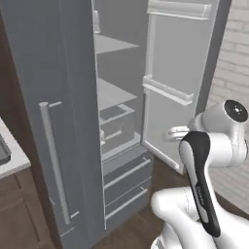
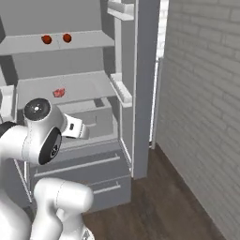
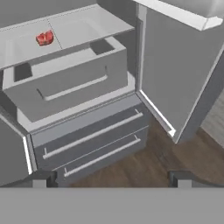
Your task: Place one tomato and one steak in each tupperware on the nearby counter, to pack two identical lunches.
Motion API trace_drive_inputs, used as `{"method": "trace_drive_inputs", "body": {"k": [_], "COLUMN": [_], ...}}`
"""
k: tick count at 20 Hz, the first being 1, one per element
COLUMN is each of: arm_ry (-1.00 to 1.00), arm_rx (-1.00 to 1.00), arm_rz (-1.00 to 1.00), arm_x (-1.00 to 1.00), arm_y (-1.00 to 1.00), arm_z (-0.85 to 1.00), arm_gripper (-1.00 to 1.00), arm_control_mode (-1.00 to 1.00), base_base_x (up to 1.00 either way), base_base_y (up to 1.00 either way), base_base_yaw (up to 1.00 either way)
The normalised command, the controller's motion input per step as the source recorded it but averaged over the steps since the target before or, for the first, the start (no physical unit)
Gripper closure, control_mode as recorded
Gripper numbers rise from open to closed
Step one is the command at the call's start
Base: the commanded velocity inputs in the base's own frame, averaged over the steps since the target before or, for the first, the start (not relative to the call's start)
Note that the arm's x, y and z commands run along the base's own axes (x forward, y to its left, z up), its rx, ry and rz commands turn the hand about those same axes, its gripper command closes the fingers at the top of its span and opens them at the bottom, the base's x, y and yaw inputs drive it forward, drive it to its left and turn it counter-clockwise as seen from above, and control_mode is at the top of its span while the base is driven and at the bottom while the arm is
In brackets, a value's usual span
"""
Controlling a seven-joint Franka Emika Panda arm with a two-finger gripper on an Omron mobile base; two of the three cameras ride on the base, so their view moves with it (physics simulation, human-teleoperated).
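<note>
Fingers (image 3: 111,178) spread wide and empty at the bottom of our hand view, we face the open fridge (image 3: 70,87) because a steak (image 3: 44,38) waits upper left.

We are in a kitchen: a tall grey fridge (image 1: 73,97) stands open with pale shelves (image 2: 61,86) and pull-out grey drawers (image 3: 92,144). Dark wooden floorboards (image 2: 159,206), a pale brick wall (image 2: 206,103) and a pale off-white counter (image 1: 14,155) over brown cabinets surround it.
</note>
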Motion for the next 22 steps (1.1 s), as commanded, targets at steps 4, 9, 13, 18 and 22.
{"method": "trace_drive_inputs", "body": {"k": [4, 9, 13, 18, 22], "arm_ry": [0.0, 0.0, 0.0, 0.0, 0.0], "arm_rx": [0.0, 0.0, 0.0, 0.0, 0.0], "arm_rz": [0.0, 0.0, 0.0, 0.0, 0.0], "arm_x": [0.0, 0.0, 0.0, 0.0, 0.0], "arm_y": [0.0, 0.0, 0.0, 0.0, 0.0], "arm_z": [0.0, 0.0, 0.0, 0.0, 0.0], "arm_gripper": [-1.0, -1.0, -1.0, -1.0, -1.0], "arm_control_mode": [1.0, 1.0, 1.0, 1.0, 1.0], "base_base_x": [0.74, 0.75, 0.47, 0.52, 0.64], "base_base_y": [0.12, -0.23, -0.57, -0.12, 0.02], "base_base_yaw": [0.6, 0.5, 0.32, 0.21, 0.13]}}
